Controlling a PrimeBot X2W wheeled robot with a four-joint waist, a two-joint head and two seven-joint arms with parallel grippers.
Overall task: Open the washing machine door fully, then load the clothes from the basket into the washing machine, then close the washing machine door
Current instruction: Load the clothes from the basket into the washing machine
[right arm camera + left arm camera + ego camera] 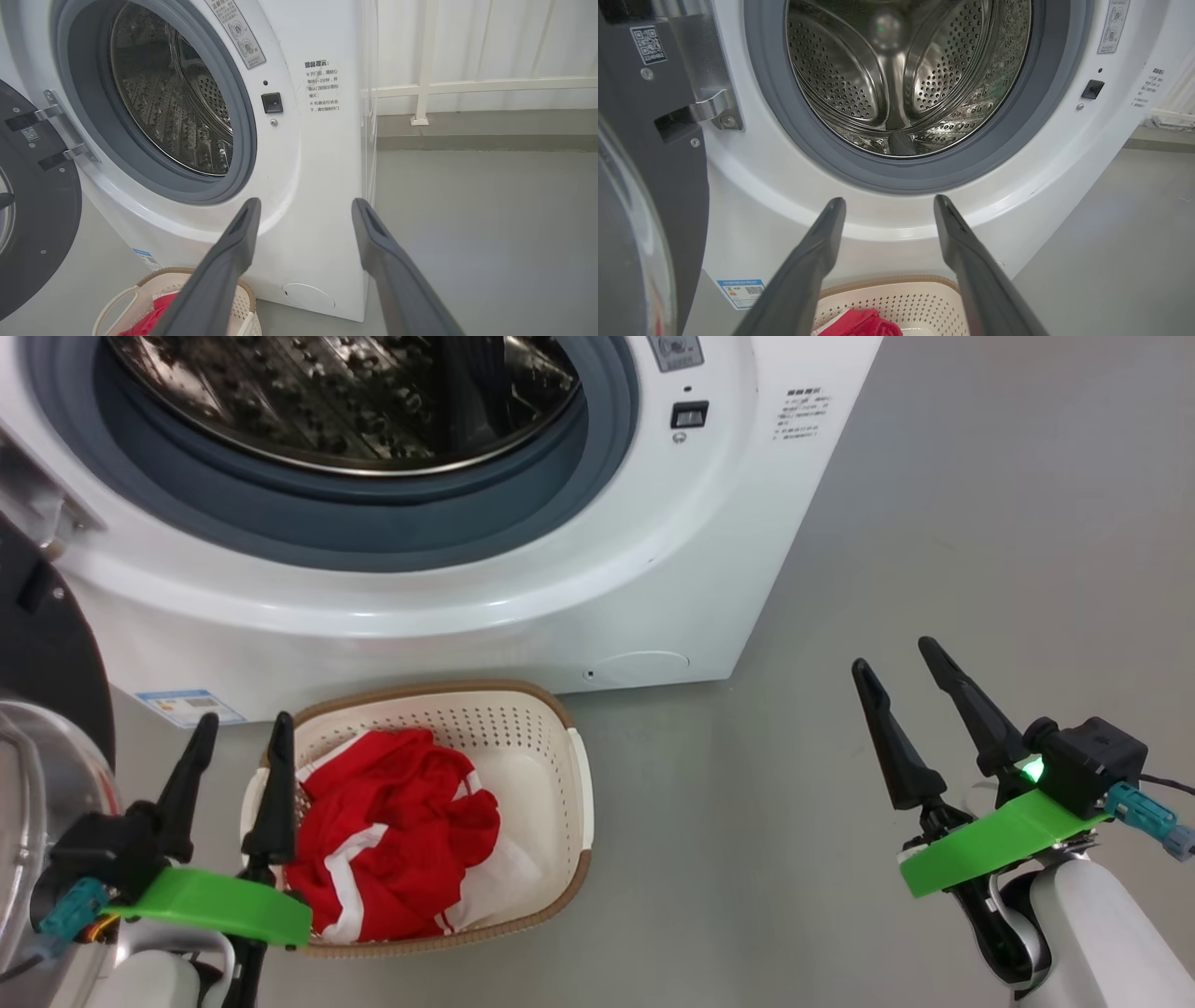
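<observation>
Starting with the head view: we see the door [37, 644] swung out at far left, so we judge step one done and loading is the step in hand. The drum [355, 392] of the washer [467, 607] looks empty. The basket [523, 737] sits on the floor [794, 849] just in front of the washer, clothes [392, 821] all inside it, heaped toward its left half. Left tool [245, 719] hangs over the basket's left rim, fingers spread wide, holding nothing; whether a finger touches the clothes we cannot tell. Right tool [892, 653] is well apart to the right over the floor, also wide and empty.

Left wrist view: we look between the spread fingers at the seal [766, 116] and open drum, no fabric in there; the basket's far end and a bit of red show at the bottom.

Right wrist view: wide fingers frame the washer's right front corner; basket low left, door at left edge.

Next move, we judge: left tool tips down into the heap, closes on a thick fold, lifts clear of the rim and carries it over the seal into the drum.
</observation>
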